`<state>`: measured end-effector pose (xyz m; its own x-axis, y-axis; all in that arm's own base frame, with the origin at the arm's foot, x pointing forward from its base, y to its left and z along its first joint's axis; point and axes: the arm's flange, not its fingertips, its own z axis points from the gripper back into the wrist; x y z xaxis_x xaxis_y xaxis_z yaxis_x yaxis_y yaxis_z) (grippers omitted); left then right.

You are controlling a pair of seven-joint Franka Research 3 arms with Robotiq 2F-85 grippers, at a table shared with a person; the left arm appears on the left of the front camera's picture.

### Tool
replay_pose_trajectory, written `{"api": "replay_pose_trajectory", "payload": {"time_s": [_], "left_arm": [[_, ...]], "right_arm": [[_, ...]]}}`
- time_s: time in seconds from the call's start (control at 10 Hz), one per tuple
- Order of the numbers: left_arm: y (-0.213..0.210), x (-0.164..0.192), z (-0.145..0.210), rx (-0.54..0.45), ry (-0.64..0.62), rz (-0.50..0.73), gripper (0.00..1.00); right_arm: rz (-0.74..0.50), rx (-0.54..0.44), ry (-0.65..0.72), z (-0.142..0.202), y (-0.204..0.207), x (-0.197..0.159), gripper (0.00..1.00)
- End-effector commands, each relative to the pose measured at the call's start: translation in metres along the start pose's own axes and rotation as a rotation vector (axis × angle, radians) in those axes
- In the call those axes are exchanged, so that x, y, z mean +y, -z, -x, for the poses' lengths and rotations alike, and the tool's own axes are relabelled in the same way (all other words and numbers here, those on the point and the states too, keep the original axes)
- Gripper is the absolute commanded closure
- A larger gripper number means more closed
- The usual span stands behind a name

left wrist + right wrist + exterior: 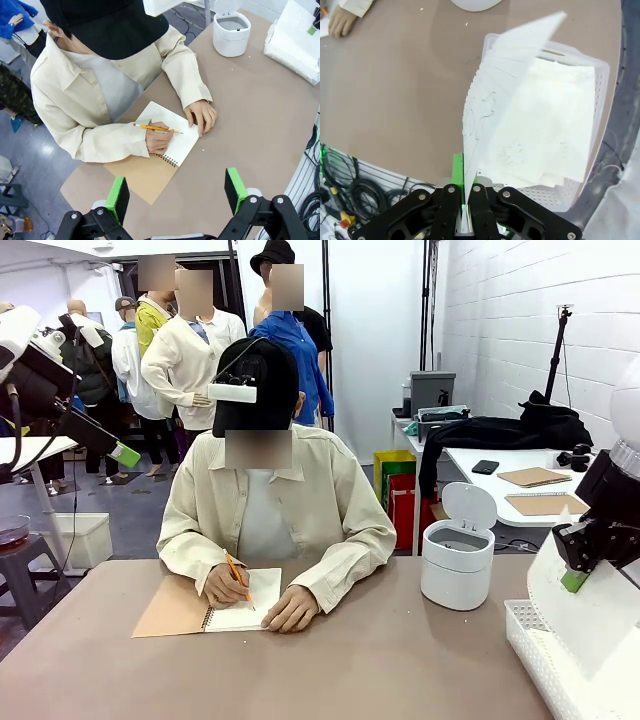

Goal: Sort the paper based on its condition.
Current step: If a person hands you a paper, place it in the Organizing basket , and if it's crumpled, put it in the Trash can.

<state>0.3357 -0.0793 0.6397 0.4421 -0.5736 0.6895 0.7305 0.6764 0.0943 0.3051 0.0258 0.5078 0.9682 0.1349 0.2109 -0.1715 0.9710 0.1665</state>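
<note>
My right gripper (pixel 463 207) is shut on the bottom edge of one sheet of paper (pixel 492 95), which stands on edge with faint pencil marks on it. It hangs over a white perforated basket (pixel 495 40) holding several more white sheets (pixel 555 115). From the front, that gripper (pixel 578 575) is low at the right, with the paper (pixel 590 635) draped below it over the basket (pixel 528 638). My left gripper (pixel 176 192) is open and empty, high above the person's notebook (pixel 175 135); its green pad shows at the upper left (pixel 125 453).
A person sits at the far side and writes with a pencil (pixel 236 575) in a spiral notebook (pixel 245 600), both hands on it. A white round bin (pixel 458 562) with its lid up stands at the right, beside the basket. Cables hang off the table's near edge (pixel 340 190).
</note>
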Motion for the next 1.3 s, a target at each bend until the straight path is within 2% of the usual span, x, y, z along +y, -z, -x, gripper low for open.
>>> {"api": "replay_pose_trajectory", "payload": {"time_s": [0.0,0.2,0.4,0.9,1.2], "left_arm": [[0.0,0.0,0.0,-0.004,-0.004,0.004,0.0],[0.0,0.0,0.0,-0.004,-0.004,0.004,0.0],[0.0,0.0,0.0,-0.004,-0.004,0.004,0.0],[0.0,0.0,0.0,-0.004,-0.004,0.004,0.0],[0.0,0.0,0.0,-0.004,-0.004,0.004,0.0]], "right_arm": [[0.001,0.003,0.009,-0.001,0.001,-0.003,1.0],[-0.016,0.117,-0.018,-0.014,0.034,-0.019,1.0],[-0.035,0.178,-0.011,-0.012,0.054,-0.024,1.0],[-0.055,0.248,0.086,0.023,0.09,-0.042,1.0],[-0.078,0.263,0.245,0.045,0.112,-0.064,1.0]]}}
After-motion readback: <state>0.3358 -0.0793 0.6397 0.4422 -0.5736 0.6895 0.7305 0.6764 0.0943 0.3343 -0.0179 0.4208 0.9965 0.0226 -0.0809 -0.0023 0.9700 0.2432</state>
